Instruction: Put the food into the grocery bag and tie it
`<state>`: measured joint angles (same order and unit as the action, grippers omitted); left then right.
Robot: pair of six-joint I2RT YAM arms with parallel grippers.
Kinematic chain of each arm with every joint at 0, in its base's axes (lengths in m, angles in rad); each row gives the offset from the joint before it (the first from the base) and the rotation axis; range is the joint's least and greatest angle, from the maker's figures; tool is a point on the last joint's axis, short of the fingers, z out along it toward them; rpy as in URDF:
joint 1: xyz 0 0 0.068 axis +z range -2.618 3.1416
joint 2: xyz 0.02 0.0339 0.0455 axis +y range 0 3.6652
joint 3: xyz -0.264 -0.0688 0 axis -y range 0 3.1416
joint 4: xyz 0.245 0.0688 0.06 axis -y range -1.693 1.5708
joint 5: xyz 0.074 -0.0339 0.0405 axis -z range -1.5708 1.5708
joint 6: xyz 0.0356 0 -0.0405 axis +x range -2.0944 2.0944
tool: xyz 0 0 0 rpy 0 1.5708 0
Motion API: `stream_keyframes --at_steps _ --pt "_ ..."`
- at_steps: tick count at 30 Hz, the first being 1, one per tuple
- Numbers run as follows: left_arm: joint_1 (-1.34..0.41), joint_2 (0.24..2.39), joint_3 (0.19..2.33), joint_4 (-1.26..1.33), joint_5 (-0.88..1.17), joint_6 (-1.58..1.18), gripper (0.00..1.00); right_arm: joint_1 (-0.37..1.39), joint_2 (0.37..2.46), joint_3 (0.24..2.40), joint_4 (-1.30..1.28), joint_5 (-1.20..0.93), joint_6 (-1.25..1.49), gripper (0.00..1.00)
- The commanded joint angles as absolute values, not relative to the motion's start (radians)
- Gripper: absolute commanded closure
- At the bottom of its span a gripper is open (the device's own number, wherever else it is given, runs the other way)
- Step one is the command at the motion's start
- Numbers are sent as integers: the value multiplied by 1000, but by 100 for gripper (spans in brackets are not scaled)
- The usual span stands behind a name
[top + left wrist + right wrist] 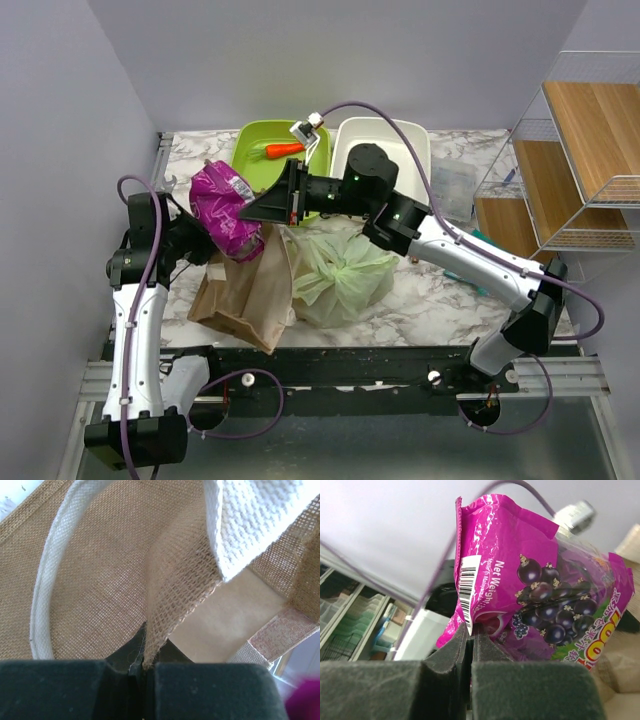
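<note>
The pale-green grocery bag [340, 275] sits bunched and bulging at the table's middle; neither gripper holds it. The tomatoes, yellow pepper and cabbage are out of view. My right gripper [250, 210] is shut on the edge of a magenta grape snack packet [225, 205] and holds it above a brown burlap bag [250, 295]. The wrist view shows the pads pinching the packet [530, 580] at its barcode seam, at my right gripper [471, 632]. My left gripper [145, 664] is shut on a fold of the burlap bag's rim [170, 590], beside its white handle [47, 580].
A lime-green bin [245, 140] at the back holds an orange carrot [284, 150]. A white bin [420, 140] stands next to it. A clear container [455, 190] lies to its right. A wire-and-wood shelf [580, 150] stands at the far right.
</note>
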<state>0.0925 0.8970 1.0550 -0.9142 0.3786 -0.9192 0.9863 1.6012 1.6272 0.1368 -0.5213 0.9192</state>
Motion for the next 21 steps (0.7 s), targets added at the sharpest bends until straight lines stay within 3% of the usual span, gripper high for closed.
stream_keyframes --at_steps 1,10,18,21 --pt "118 911 1095 -859 392 -949 100 989 1623 1561 241 -420 901 99" --pt "139 913 1176 -928 352 -890 100 978 1730 1608 84 -133 724 99" --pt "156 910 1170 -958 345 -870 100 945 1826 1726 58 -120 626 99" --pt "160 908 1155 -949 355 -873 100 944 1860 1766 62 -140 617 92"
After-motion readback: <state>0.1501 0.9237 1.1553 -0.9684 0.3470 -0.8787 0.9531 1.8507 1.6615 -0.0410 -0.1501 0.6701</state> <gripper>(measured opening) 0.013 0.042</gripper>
